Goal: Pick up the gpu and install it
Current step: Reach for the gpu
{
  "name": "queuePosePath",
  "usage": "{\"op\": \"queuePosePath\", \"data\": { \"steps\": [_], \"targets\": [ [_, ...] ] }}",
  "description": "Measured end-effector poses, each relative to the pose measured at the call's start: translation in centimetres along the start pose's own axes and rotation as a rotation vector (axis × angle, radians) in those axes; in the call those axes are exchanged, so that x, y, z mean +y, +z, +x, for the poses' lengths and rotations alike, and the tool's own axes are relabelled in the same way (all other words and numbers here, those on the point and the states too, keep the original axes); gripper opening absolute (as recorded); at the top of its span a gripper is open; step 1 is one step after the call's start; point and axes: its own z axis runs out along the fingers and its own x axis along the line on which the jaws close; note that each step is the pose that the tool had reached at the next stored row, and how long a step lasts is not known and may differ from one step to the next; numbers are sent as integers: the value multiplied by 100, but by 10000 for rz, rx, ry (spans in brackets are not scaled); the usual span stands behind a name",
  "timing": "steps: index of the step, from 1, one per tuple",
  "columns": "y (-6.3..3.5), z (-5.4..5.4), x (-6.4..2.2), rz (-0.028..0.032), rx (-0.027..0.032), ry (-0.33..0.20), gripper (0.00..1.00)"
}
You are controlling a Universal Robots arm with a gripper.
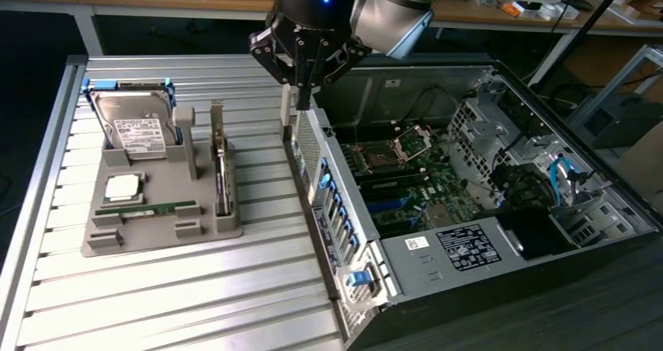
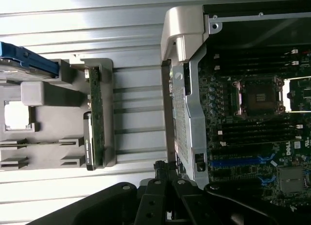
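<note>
The gpu (image 1: pixel 220 167) is a thin dark card standing on edge in a slot of the grey holder (image 1: pixel 213 228). The wrist view sees it edge-on, the gpu (image 2: pixel 95 119) lying along the holder's side. My gripper (image 1: pixel 301 96) hangs over the rear wall of the open computer case (image 1: pixel 328 211), to the exterior view's right of the card and well apart from it. Its fingers are shut with nothing between them. In the wrist view my gripper (image 2: pixel 164 169) shows as dark linkage above the case wall.
A silver hard drive (image 1: pixel 139 130), a processor chip (image 1: pixel 123 185) and a green memory stick (image 1: pixel 145 209) also sit in the holder. The motherboard (image 1: pixel 406 182) lies inside the case. All stand on a ribbed metal table (image 1: pixel 186 297), with workbenches behind.
</note>
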Motion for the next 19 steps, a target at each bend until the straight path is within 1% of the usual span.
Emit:
{"op": "queuePosePath", "data": {
  "steps": [19],
  "targets": [
    [-3, 99, -7, 0, 0, 0, 11]
  ]
}}
